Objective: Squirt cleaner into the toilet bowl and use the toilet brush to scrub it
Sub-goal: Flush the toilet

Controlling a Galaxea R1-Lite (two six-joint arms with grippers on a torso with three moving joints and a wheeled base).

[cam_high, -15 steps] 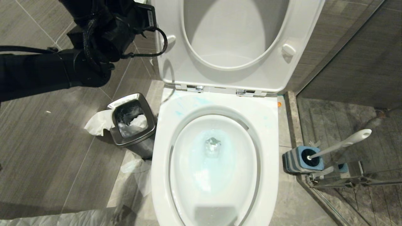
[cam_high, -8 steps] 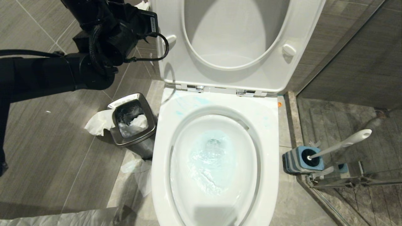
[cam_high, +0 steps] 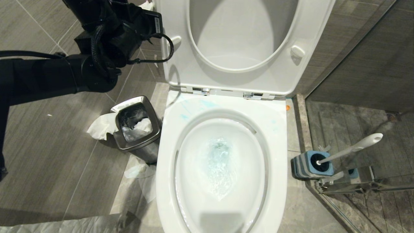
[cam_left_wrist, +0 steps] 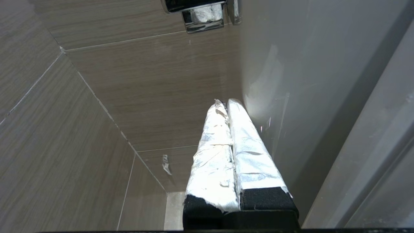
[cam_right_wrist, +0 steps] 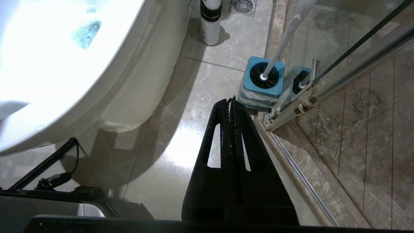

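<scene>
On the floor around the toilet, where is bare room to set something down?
Free: the marble strip between the toilet and the brush holder, and the grey tiles left of the steel bin. Crowded: between bin and toilet, where tissue lies, and behind the holder, where a bottle stands.

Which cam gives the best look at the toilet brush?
Head view: the toilet brush shows its whole handle leaning out of the blue holder. The right wrist view shows the bristle head in the holder, but the handle top is cropped. The left wrist view shows none of it.
</scene>
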